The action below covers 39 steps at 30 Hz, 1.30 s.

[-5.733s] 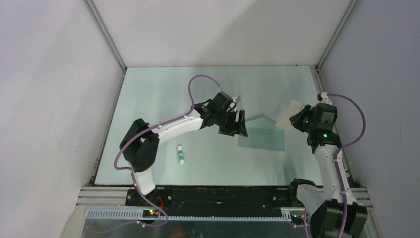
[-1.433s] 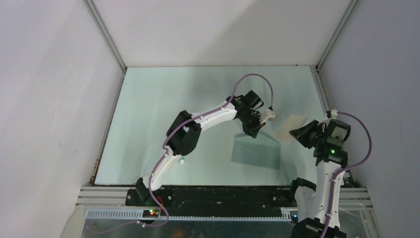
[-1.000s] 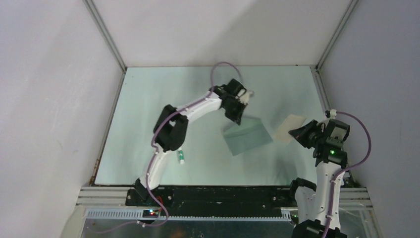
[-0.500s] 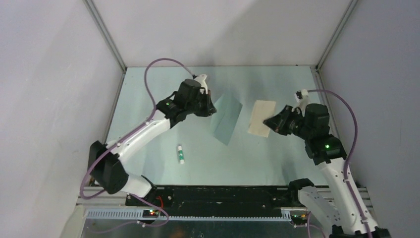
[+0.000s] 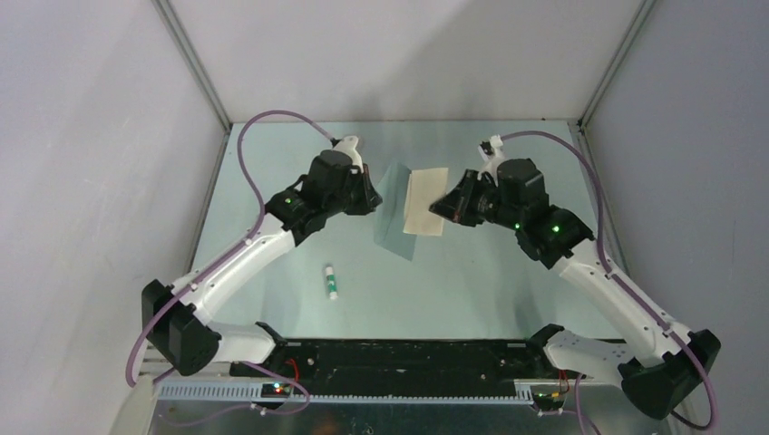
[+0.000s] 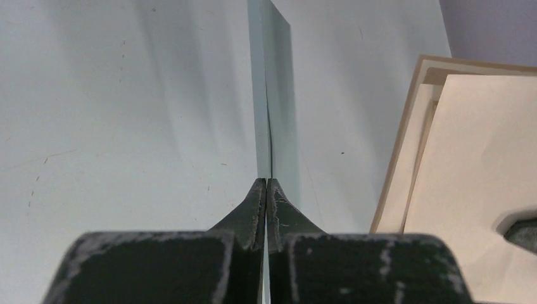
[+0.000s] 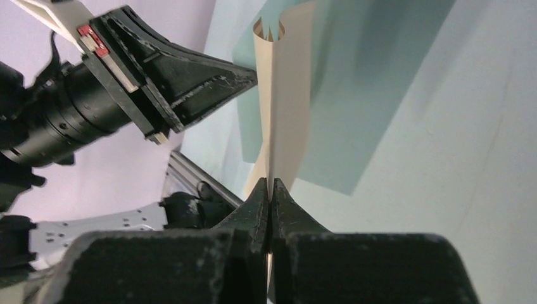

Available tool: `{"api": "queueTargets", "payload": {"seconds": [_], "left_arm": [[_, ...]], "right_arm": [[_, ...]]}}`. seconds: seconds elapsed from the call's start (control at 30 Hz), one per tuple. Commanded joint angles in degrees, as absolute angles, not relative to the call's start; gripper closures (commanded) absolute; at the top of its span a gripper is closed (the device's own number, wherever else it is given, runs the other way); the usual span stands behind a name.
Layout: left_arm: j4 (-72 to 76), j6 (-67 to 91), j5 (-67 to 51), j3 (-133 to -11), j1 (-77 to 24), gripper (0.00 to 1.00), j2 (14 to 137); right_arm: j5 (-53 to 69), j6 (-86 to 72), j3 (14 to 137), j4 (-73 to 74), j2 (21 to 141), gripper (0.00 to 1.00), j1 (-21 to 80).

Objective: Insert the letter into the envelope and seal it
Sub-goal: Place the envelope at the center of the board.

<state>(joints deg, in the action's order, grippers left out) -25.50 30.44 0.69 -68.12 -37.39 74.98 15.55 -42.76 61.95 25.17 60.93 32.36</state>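
Note:
Both sheets hang in the air over the middle of the table. My left gripper [image 5: 374, 194] is shut on the left edge of the teal-grey envelope [image 5: 395, 213], which I see edge-on in the left wrist view as a thin envelope [image 6: 273, 95] running up from my gripper [image 6: 266, 182]. My right gripper [image 5: 439, 207] is shut on the right edge of the tan letter [image 5: 425, 202]. The letter overlaps the envelope's right side. In the right wrist view the letter [image 7: 285, 95] rises curled from my gripper [image 7: 270, 183], with the envelope [image 7: 354, 95] behind it.
A small white stick with a green band [image 5: 331, 282] lies on the pale green table [image 5: 272, 181] near the front left. Grey walls close in three sides. The black mounting rail [image 5: 408, 353] runs along the near edge.
Both arms have swung to the left and away from me. The letter, apart from the envelope half a second ago, now overlaps it. Earlier the envelope was dragged from the right to the centre.

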Motion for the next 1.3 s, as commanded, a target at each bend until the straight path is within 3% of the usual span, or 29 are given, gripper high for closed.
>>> {"api": "queueTargets", "payload": {"seconds": [0.0, 0.53, 1.27], "left_arm": [[-27.53, 35.28, 2.73, -71.73, -37.92, 1.0, 72.61], [-27.94, 38.17, 0.44, -72.89, -38.67, 1.0, 70.67], [-25.44, 38.34, -2.1, -66.44, -39.16, 1.0, 72.09]], "right_arm": [[7.23, -50.17, 67.47, 23.01, 63.39, 1.0, 35.76], [9.98, -55.31, 68.99, 19.42, 73.2, 1.0, 36.83], [0.95, -50.97, 69.7, 28.31, 81.49, 1.0, 40.72]]}}
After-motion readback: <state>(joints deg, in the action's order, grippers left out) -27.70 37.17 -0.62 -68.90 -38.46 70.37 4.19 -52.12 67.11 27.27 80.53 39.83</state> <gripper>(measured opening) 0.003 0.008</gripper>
